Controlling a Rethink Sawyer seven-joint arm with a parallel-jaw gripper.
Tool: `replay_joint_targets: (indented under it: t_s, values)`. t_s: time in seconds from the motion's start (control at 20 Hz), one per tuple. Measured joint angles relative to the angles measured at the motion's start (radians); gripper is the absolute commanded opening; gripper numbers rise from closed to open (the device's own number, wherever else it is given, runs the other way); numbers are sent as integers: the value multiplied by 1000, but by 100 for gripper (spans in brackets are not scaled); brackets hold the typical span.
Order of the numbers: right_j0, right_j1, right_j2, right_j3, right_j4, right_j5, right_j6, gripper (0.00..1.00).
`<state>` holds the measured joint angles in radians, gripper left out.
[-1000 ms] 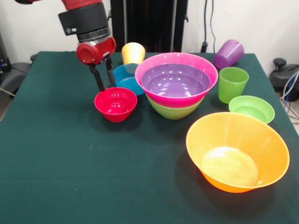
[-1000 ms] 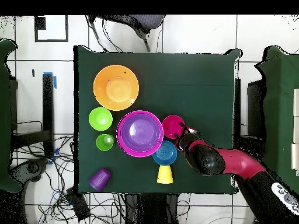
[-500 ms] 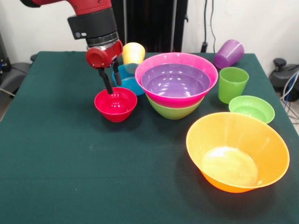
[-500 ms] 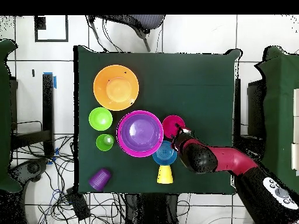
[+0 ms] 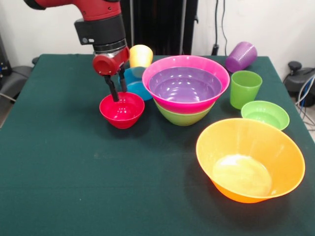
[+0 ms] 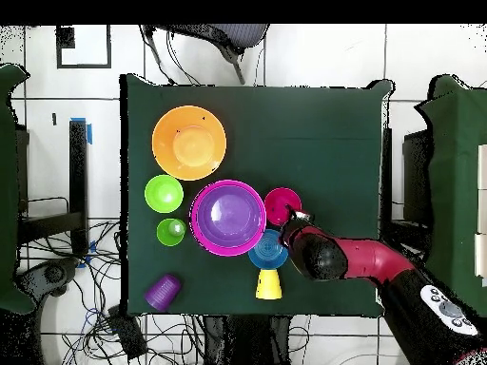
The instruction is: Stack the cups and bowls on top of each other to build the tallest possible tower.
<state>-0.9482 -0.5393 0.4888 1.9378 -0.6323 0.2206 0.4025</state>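
Observation:
My gripper (image 5: pixel 117 90) hangs open at the far rim of the small red bowl (image 5: pixel 122 110), one finger inside the bowl and the other just behind the rim. In the overhead view the gripper (image 6: pixel 296 217) sits at the edge of the red bowl (image 6: pixel 282 203). The tower (image 5: pixel 185 89) stands just to the right: a green bowl at the base, a pink bowl in it, a purple bowl inside that. A blue bowl (image 5: pixel 133 82) and a yellow cup (image 5: pixel 141 55) lying on its side are behind the red bowl.
A purple cup (image 5: pixel 241 55) lies on its side at the far right. A green cup (image 5: pixel 245 88) stands upright, with a small light green bowl (image 5: pixel 265 114) in front of it. The large orange bowl (image 5: pixel 250 160) sits near right.
The gripper has shifted right and slightly lower, along the far rim of the red bowl. The bowls and cups have not moved.

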Motion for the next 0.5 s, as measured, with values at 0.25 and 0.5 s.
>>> replay_joint_targets:
  t_s: [0.25,0.5]
  values:
    - [1,0,-18,-3,0,0,0,100]
    - [9,0,-52,-12,0,0,0,100]
